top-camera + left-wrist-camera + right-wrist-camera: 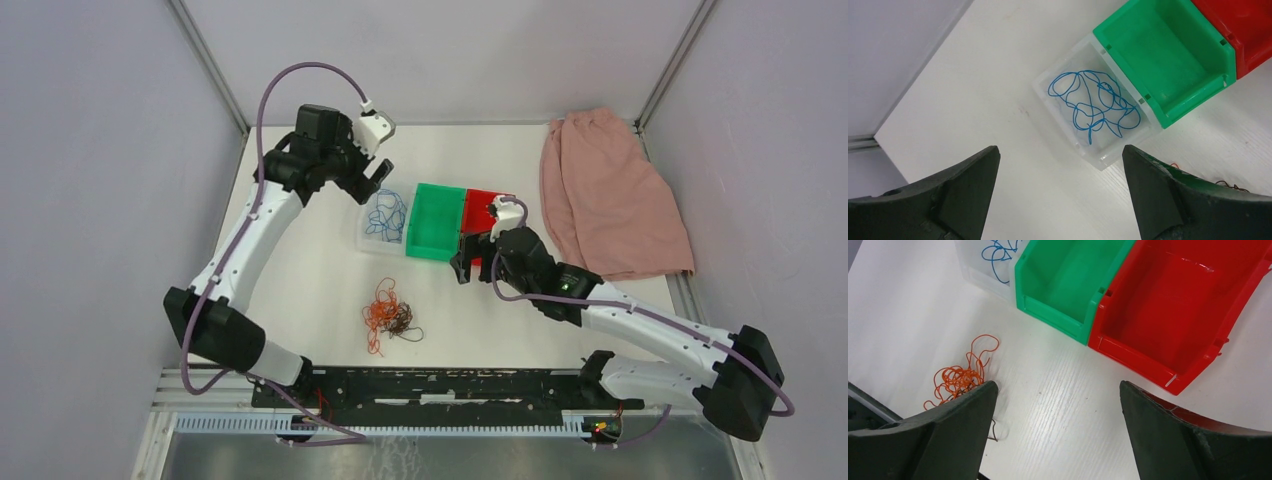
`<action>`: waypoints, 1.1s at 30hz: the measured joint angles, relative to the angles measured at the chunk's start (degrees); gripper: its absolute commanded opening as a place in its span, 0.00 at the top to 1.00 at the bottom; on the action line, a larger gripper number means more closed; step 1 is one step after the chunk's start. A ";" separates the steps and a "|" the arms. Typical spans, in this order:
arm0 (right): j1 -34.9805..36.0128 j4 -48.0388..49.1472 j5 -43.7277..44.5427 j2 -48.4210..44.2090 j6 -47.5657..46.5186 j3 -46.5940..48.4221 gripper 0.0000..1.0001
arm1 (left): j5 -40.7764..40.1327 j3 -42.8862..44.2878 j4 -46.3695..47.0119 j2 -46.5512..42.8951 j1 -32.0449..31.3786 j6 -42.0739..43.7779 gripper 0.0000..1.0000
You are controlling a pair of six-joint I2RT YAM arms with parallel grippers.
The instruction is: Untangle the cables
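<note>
A blue cable (384, 216) (1093, 102) lies curled inside the clear bin (365, 243) (1098, 162). My left gripper (372, 180) (1060, 150) hangs open high above and behind that bin, with nothing between its fingers. The orange cable (380, 310) (960, 375) and a dark cable (403, 326) lie tangled together on the white table, nearer the arms' bases. My right gripper (465, 262) (1058, 385) is open over bare table in front of the green and red bins, to the right of the tangle. Its left finger (948, 430) hides part of the tangle.
Three bins stand side by side: the clear one, a green bin (436, 222) (1168, 55) (1063, 270) and a red bin (480, 210) (1178, 300), both with nothing in them. A pink cloth (610, 195) lies at the back right. Grey walls enclose the table.
</note>
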 measured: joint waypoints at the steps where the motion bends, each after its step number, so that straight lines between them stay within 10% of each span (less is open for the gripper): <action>1: 0.00 -0.28 -0.59 0.11 -0.13 0.20 0.03 | -1.16 0.09 -0.52 -1.31 0.02 -0.66 0.01; 20: 6.12 11.58 -27.47 28.87 1.20 5.70 0.32 | 5.70 -18.21 -10.25 -21.44 0.39 -0.28 0.02; 33: 6.19 19.63 -29.31 33.59 6.47 5.77 0.94 | 14.56 -33.97 -10.95 -19.15 0.39 0.81 0.18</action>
